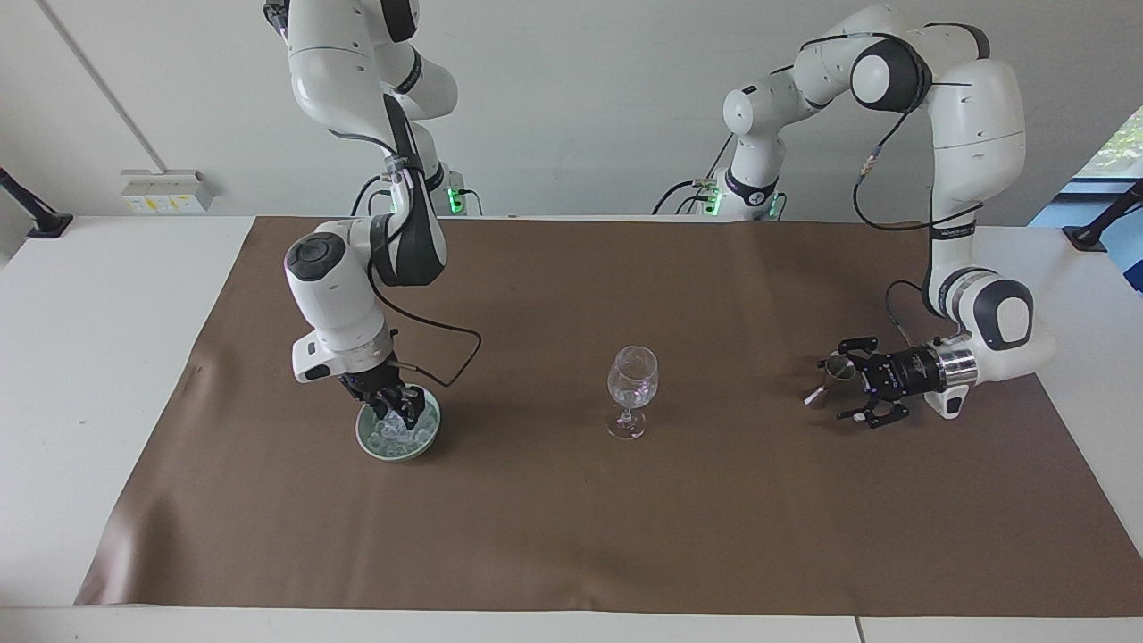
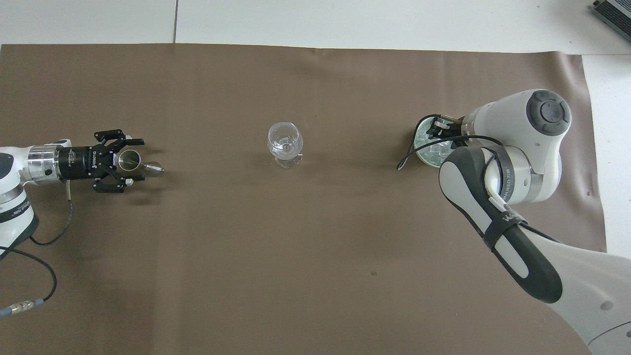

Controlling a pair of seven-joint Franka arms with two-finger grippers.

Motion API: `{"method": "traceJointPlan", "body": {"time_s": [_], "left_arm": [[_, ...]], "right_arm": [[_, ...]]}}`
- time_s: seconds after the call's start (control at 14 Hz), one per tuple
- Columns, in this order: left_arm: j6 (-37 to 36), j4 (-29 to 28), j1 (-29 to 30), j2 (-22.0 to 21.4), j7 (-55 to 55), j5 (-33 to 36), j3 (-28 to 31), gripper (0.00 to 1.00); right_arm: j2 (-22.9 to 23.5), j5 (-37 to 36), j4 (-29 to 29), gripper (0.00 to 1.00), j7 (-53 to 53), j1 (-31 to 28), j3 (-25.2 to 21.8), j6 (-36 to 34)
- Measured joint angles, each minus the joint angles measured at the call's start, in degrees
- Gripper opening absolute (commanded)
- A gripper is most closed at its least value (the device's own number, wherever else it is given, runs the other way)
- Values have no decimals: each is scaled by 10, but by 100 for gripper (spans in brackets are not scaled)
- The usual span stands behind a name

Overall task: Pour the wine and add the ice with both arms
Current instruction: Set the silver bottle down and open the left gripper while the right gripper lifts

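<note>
Left arm's end of the table: left gripper lies low and level over the brown sheet, pointing toward mid-table. Its jaws are spread wide, one black finger on either side of the jigger, with a gap showing on both sides, so nothing is gripped. The jigger is small, bright metal, a double cone pinched at the waist, one open cup mouth facing up toward the camera. Cannot tell whether it stands straight or leans. Mid-table: glass, clear and stemmed with a rounded bowl on a round foot, upright, well apart from both grippers. Right arm's end: bowl, shallow, round, pale green, smooth rim. It holds the ice, a heap of small clear glassy cubes. Right gripper points straight down into the bowl from a bent white wrist, its black tip among the cubes. Whether it has closed on a cube cannot be told. The sheet is matte and smooth, laid over a white table.
</note>
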Motion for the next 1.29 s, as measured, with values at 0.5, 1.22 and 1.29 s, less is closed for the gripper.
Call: {"method": "traceJointPlan", "body": {"time_s": [0.5, 1.22, 1.29], "left_arm": [[-30, 63, 16, -3, 0, 89, 0, 100], [-33, 193, -10, -79, 2, 245, -14, 100], [-33, 205, -14, -81, 2, 258, -15, 100]], "right_arm": [[0, -1, 0, 3, -25, -1, -1, -1], [-24, 0, 128, 0, -50, 0, 5, -84], [-25, 0, 138, 0, -50, 4, 10, -85]]}}
